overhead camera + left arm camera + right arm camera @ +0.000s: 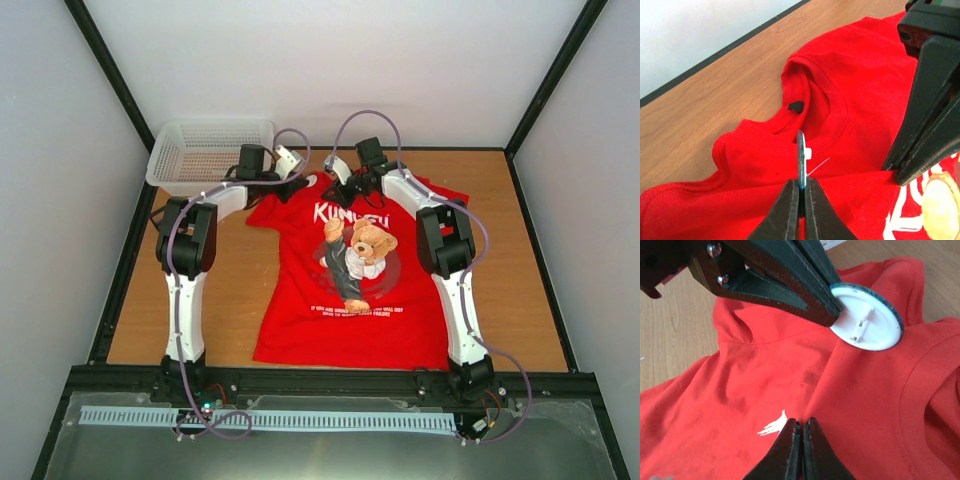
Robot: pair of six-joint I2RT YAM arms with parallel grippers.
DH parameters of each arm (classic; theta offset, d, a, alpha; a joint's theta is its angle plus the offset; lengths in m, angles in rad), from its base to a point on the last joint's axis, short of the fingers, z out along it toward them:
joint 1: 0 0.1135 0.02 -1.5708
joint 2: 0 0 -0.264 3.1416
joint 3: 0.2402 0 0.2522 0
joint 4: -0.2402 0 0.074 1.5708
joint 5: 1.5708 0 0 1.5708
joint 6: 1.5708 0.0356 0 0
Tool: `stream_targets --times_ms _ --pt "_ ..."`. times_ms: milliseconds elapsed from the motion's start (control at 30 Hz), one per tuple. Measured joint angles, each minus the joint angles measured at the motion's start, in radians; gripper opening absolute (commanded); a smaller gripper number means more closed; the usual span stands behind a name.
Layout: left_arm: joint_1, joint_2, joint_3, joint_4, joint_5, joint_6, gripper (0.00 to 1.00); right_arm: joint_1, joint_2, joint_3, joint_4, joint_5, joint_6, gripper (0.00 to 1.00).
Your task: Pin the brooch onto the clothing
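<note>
**A:** I have the left gripper (pixel 801 186) clamped on the brooch (pixel 801 155), edge-on just above the T-shirt (pixel 855 85) collar. The right gripper (pixel 801 427) is closed on a pinched fold.

**B:** I'd hold that fold taut and turn the pin side (white back, clasp showing) into it.

**A:** Basket (pixel 205 155) is well apart at left. The grippers crowd each other.

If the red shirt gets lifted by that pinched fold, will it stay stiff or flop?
Probably floppy: the T-shirt wrinkles into a ridge where the right gripper pinches it. Likely light and thin, since its cloth bunches loosely.
</note>
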Motion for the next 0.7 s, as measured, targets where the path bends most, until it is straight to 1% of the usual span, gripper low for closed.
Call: stream_targets --times_ms 133,433,700 --pt "-0.009 0.000 -0.022 0.035 -0.012 0.036 0.01 0.000 0.000 0.008 0.001 -0.001 0.000 0.03" --pt "-0.028 -0.003 -0.071 0.058 -0.031 0.104 0.01 -0.007 0.000 0.026 0.001 0.000 0.011 0.03" --pt "-0.029 -0.023 -0.112 0.069 -0.028 0.126 0.01 -0.009 0.000 0.034 0.002 0.000 0.017 0.03"
